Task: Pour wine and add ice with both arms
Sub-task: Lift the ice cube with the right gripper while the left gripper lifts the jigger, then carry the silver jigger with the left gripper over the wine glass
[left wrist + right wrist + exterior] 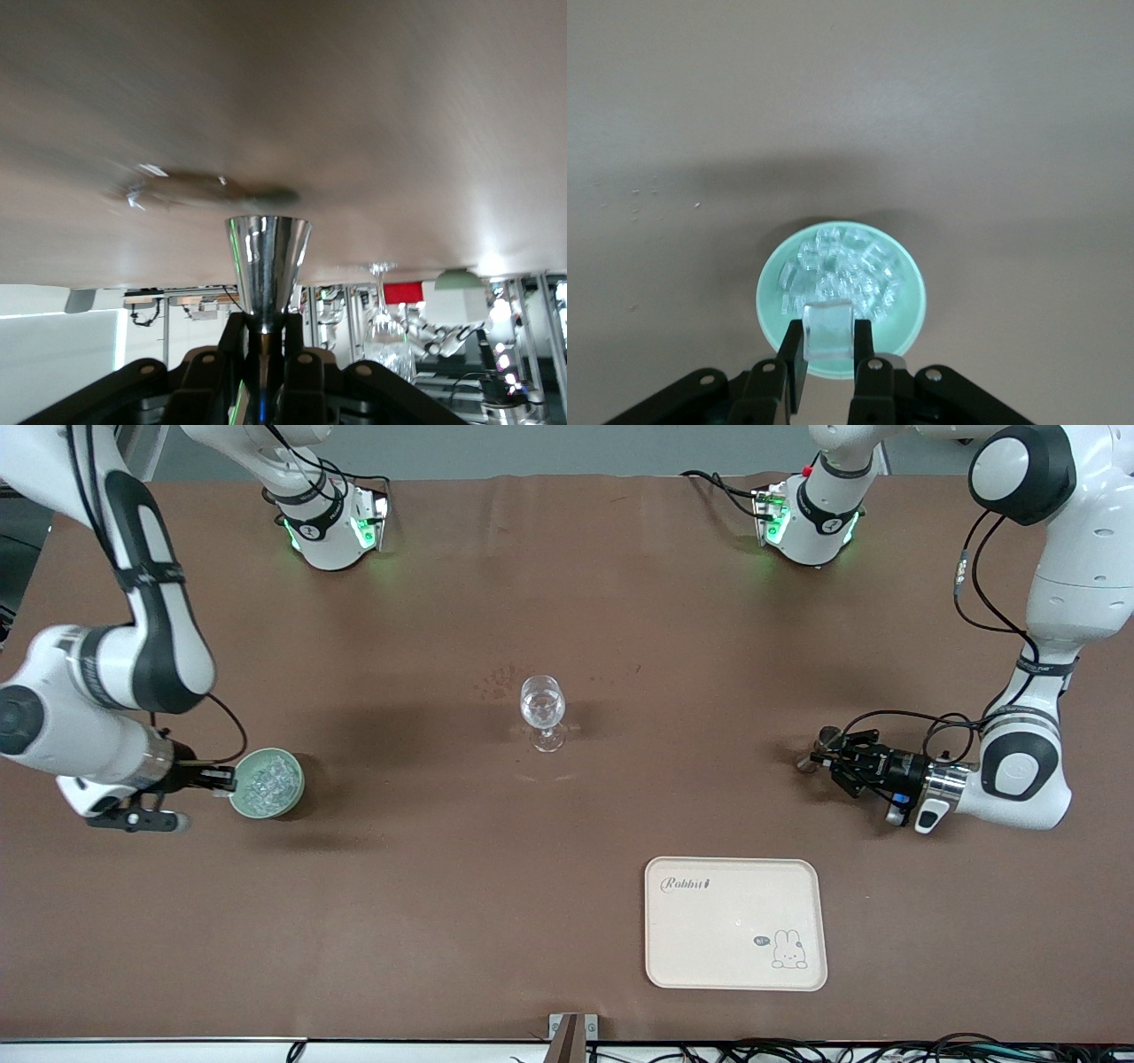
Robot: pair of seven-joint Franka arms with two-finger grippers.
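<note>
A clear stemmed glass (542, 710) stands upright at the table's middle. A pale green bowl (299, 789) holds several small clear ice chunks (266, 781) toward the right arm's end. My right gripper (223, 779) is over the bowl's rim (765, 303) and is shut on one ice cube (829, 330), above the other ice (849, 270). My left gripper (822, 758) lies low over the table toward the left arm's end. It is shut on a small silver conical metal cup (266, 261), which also shows in the front view (830, 736).
A cream tray (735, 886) with a rabbit print lies nearer the front camera than the glass, toward the left arm's end. The arms' green-lit bases (332, 531) (802, 522) stand at the table's edge farthest from the front camera.
</note>
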